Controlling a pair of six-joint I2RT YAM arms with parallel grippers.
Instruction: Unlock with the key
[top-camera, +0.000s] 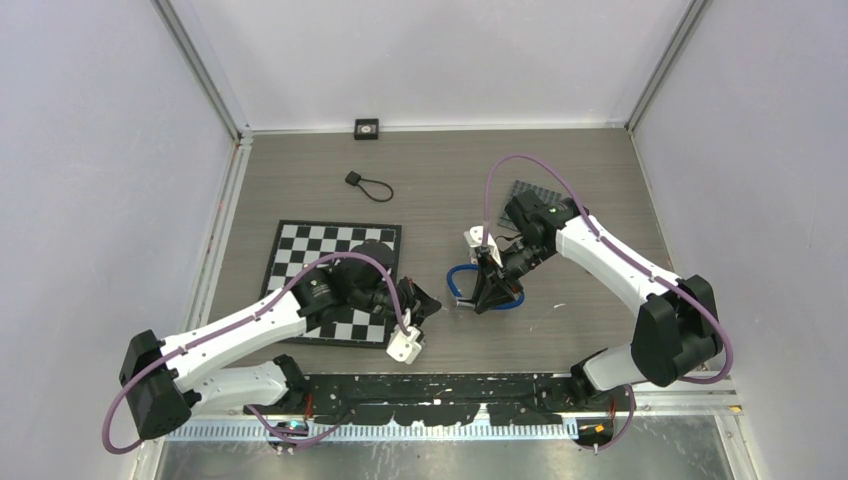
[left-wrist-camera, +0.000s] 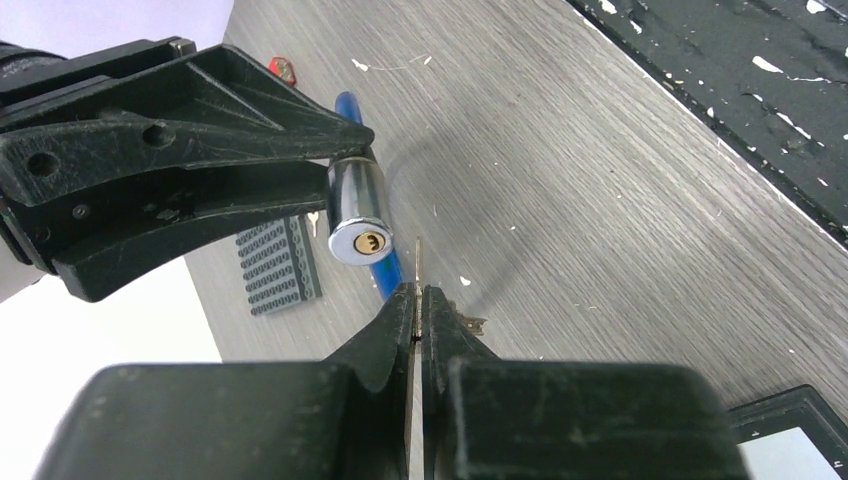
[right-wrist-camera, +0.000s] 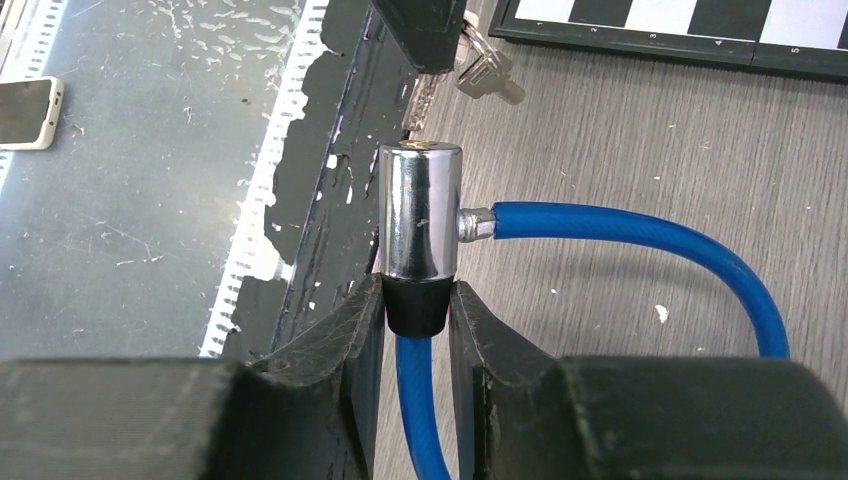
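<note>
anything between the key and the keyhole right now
Nothing visible. The key, pinched in the left hand, sits beside the keyhole with open space between. The right hand grips the lock by its far end, clear of the keyhole face.

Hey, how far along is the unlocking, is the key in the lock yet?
Done: the right gripper clamps the lock cylinder by its black end, and the left gripper pinches the key. In hand: lining up; the key's tip sits just beside the keyhole, not in it. Left: insert, turn, and free the blue cable, which is still plugged into the cylinder's side.
</note>
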